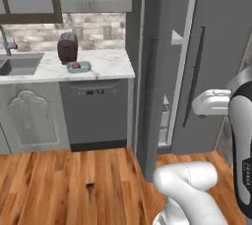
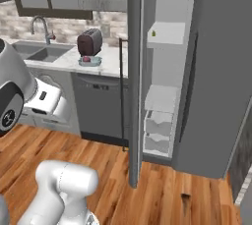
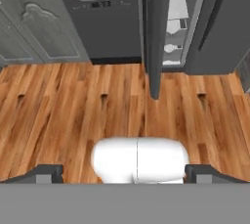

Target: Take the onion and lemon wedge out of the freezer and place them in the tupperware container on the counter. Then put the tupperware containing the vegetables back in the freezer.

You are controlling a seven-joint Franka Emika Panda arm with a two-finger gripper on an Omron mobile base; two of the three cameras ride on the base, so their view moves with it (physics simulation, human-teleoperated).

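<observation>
Onion (image 1: 76,65) in the tupperware container (image 1: 79,67) on the counter (image 1: 108,64).
Freezer (image 2: 162,86) open, lemon wedge (image 2: 153,33) shelved; gripper (image 3: 125,174) jaws spread, empty.

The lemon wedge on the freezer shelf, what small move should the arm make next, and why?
Probably lift the open tool toward the upper freezer shelf. The onion already sits in the tupperware container on the counter, the lemon wedge lies on that shelf, and the tool faces the floor.
</observation>
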